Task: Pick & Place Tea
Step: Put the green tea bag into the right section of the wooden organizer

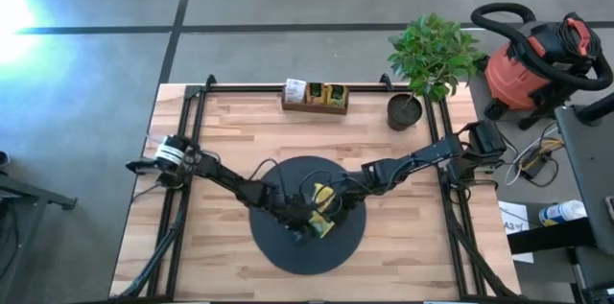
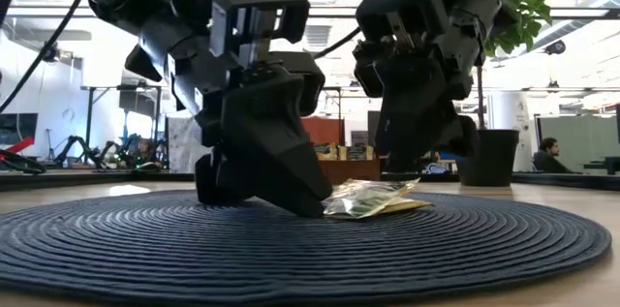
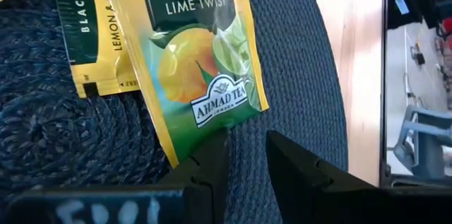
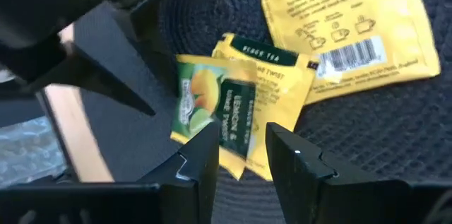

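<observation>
**Two grippers meet over tea packets on a black mat**

Seen from above, a pale wooden tabletop carries a round black woven mat near its front edge. Both dark arms reach inward to the mat's centre. The left gripper and the right gripper hang low, just beside each other, over a small cluster of tea packets.

Three tea packets can be counted in the right wrist view: one green-and-yellow packet lying on top of a second yellow packet, and a third yellow packet back side up, touching them.

Each gripper's jaws stand partly open with a narrow gap, and neither holds anything. The left jaws sit at the green packet's corner.

At the tabletop's far edge stand one wooden tray holding more packets and one potted plant.
</observation>
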`<state>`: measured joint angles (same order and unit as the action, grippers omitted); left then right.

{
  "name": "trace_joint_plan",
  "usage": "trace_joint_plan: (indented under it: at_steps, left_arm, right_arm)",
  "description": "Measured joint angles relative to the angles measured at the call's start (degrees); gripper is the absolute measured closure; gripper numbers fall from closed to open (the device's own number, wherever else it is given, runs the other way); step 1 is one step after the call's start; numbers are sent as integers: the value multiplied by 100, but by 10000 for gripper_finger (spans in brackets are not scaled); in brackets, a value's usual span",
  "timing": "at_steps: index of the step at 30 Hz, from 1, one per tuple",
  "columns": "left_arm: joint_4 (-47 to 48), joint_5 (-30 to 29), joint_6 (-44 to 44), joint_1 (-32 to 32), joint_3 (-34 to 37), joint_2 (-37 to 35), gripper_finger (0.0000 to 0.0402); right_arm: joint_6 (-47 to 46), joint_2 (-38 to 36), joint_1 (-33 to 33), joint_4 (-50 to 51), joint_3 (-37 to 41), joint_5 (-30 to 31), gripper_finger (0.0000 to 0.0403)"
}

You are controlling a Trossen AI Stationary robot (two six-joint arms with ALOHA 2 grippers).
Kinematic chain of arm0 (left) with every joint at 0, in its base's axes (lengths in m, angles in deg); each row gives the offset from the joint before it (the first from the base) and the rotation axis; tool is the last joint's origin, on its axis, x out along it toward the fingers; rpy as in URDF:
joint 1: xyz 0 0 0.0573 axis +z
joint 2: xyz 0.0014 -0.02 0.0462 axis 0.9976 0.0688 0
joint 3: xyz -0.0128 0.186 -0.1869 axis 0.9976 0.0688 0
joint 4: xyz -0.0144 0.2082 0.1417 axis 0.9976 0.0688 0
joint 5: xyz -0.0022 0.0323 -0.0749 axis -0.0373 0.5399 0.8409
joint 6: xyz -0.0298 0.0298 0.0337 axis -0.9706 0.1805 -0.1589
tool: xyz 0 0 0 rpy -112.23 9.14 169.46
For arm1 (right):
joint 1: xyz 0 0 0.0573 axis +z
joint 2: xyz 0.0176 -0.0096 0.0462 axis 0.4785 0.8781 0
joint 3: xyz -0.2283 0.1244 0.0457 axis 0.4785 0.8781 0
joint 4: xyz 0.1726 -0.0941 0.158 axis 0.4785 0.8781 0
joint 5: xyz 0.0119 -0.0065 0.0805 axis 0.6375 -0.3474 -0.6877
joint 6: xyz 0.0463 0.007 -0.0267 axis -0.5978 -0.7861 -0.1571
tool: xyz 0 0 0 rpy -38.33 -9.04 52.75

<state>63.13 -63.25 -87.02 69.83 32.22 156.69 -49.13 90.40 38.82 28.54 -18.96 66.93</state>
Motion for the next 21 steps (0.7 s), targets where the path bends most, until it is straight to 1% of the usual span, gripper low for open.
trace_joint_plan:
  at_steps: [10,16,21]
  left_arm:
    - [50,-166,105,217,-286,153,303]
    - [55,-179,122,268,-314,216,303]
    - [61,-196,124,289,-314,234,303]
  right_arm:
    - [7,0,-55,-11,185,175,287]
    - [-109,0,-163,-29,442,303,287]
    - [-36,-2,-208,-78,476,195,287]
